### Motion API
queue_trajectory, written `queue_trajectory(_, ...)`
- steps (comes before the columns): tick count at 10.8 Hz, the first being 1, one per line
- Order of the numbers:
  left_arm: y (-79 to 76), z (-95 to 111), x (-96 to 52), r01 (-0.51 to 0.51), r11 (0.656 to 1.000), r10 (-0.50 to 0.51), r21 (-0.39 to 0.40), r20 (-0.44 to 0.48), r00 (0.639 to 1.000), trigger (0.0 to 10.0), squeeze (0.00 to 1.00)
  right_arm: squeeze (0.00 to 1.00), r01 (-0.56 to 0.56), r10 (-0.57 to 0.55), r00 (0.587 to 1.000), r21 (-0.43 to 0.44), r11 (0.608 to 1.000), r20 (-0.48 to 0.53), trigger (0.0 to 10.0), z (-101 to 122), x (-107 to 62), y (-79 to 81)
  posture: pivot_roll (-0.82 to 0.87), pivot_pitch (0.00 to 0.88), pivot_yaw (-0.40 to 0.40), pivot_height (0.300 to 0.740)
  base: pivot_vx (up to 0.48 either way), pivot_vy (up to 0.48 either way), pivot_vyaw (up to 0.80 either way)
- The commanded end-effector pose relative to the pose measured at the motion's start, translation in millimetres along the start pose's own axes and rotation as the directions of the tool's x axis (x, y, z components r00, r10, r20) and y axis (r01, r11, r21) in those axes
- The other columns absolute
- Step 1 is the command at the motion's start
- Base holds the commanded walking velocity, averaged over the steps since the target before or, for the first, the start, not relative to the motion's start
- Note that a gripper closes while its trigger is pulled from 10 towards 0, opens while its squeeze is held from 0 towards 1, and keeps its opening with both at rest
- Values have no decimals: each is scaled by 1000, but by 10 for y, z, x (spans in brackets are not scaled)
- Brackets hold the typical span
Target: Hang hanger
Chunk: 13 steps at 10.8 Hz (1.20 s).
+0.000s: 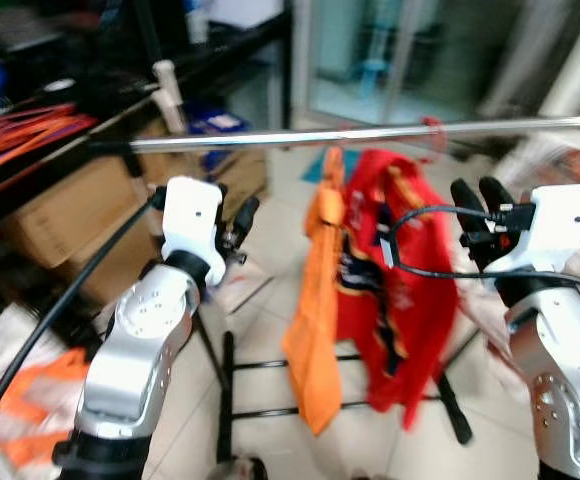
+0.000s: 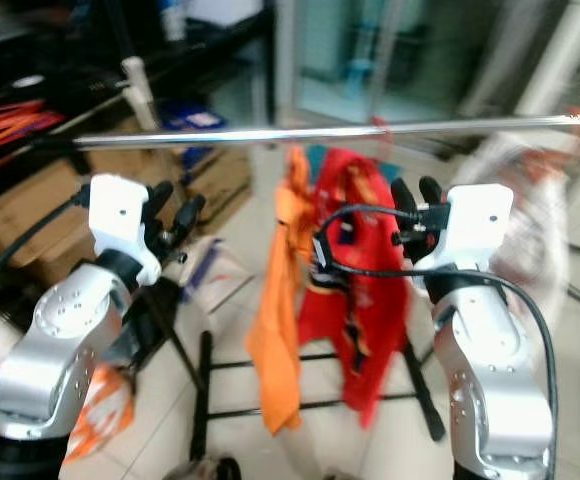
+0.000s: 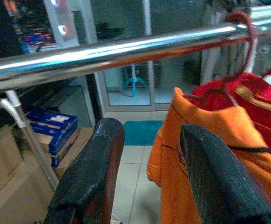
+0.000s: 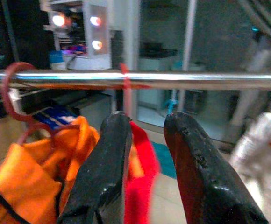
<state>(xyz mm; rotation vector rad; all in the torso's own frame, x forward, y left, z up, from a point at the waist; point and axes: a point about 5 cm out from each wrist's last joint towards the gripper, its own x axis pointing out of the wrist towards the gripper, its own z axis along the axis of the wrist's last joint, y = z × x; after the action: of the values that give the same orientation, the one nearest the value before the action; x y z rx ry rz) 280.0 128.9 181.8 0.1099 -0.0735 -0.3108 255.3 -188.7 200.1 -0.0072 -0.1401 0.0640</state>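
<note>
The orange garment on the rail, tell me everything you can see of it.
The orange garment is bright orange cloth with thin dark trim, hanging limp from a reddish hanger hook over the shiny metal rail. It hangs straight down, pressed against the red garment beside it, between the two raised claws.

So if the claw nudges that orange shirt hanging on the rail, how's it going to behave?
Probably floppy: the orange shirt drapes in soft folds, so it would likely bunch, not push back. It hangs by a hook from the smooth metal rail, so it may swing or slide along. It touches the red shirt, which could shift too.
</note>
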Motion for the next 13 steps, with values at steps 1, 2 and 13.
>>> queue_trajectory(1,-22,21,-20,-1,1000,1,11,14,1000,10000,0,0,11,-11,1000,5,1000,12,10000,-8,14,-1,-12,52,51,740,0,-480,0)
queue_trajectory(2,-69,24,-87,19,1000,-19,11,26,999,10000,0,0,13,-13,1000,37,999,23,10000,-42,-1,-4,-14,55,50,740,0,-480,0)
queue_trajectory(13,258,27,224,-99,995,99,29,-5,995,10000,0,1000,61,-59,998,77,995,-24,10000,-210,174,139,-16,62,88,740,0,-475,364)
